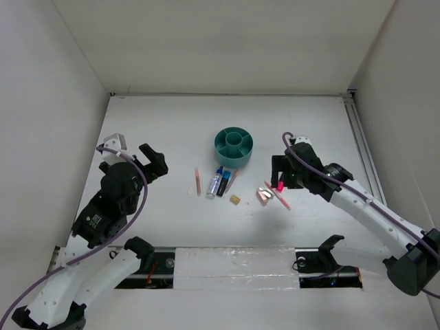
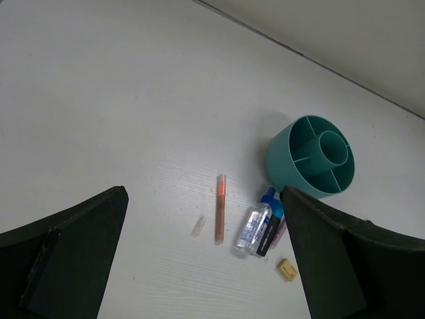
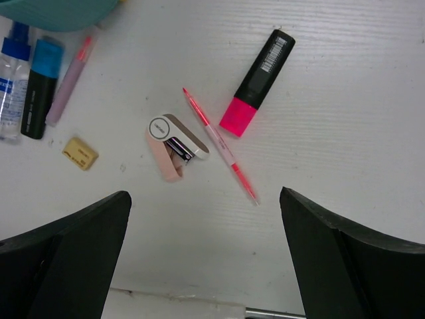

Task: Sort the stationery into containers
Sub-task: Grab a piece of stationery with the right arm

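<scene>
Pink highlighter (image 3: 257,83) lies just ahead of the right gripper (image 3: 204,196), jaws spread wide.

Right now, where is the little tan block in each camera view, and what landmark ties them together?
Top external: the tan block sits mid-picture, just below and right of the blue-capped marker.
Left wrist: lower right, near the bottom edge.
Right wrist: left side, below the blue-capped marker.
Shared landmark: the teal organizer, right of centre in left wrist, a sliver at top left in right wrist.
</scene>
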Available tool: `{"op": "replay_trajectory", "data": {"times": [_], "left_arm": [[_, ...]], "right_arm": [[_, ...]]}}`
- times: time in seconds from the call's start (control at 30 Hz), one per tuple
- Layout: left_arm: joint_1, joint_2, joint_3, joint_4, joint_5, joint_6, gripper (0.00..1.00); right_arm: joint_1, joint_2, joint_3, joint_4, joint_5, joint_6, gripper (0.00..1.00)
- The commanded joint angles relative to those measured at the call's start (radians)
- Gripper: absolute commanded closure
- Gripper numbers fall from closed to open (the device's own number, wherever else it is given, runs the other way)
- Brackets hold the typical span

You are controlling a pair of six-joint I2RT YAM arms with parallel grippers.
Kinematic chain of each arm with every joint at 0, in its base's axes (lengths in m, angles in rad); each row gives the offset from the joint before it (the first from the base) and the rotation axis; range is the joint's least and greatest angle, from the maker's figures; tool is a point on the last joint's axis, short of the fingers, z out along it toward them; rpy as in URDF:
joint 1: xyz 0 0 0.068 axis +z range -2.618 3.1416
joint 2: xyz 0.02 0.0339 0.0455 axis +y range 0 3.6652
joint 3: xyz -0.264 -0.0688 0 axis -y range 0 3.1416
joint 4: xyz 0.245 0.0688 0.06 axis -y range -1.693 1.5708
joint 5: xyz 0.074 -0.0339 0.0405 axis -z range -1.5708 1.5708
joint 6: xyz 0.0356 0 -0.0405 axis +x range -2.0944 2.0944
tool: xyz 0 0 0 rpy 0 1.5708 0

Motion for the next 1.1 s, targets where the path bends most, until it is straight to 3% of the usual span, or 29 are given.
{"op": "replay_trajectory", "data": {"times": [0.0, 0.23, 0.5, 1.07], "left_arm": [[-0.002, -0.018, -0.007, 0.051, 0.035, 0.017, 0.0], [-0.002, -0.045, -0.007, 0.06, 0.053, 0.026, 0.0], [-0.002, -0.078, -0.007, 0.071, 0.107, 0.044, 0.0], [-0.002, -0.117, -0.007, 0.08, 0.127, 0.045, 0.0]], "right_arm": [[0.008, 0.028, -0.014, 0.021, 0.008, 0.086, 0.0], [0.048, 0.058, -0.126, 0.071, -0.029, 0.228, 0.0], [0.048, 0.007, -0.23, 0.091, 0.033, 0.364, 0.0], [0.049, 0.258, -0.153, 0.1, 0.064, 0.274, 0.08]]}}
